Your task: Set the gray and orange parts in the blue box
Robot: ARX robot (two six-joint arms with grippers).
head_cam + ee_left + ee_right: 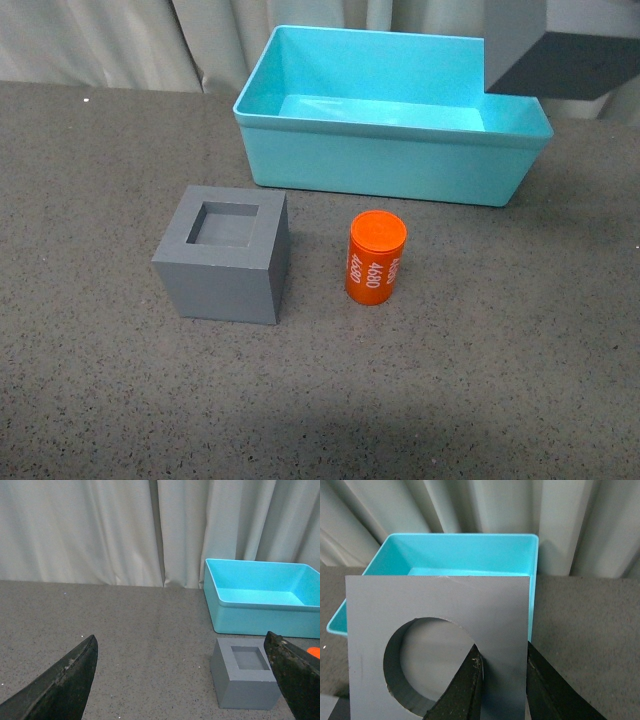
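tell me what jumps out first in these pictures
The large turquoise-blue plastic bin at the back stands out most, and a matte gray cube with a round recess, gripped by the right hand, is held up by its right end. In front of the bin stand a small orange cylinder with white numbers and, to its left, a matte gray cube with a square recess.

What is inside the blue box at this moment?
The blue box shows a bare floor. The gray cube held by the right gripper covers its far right corner.
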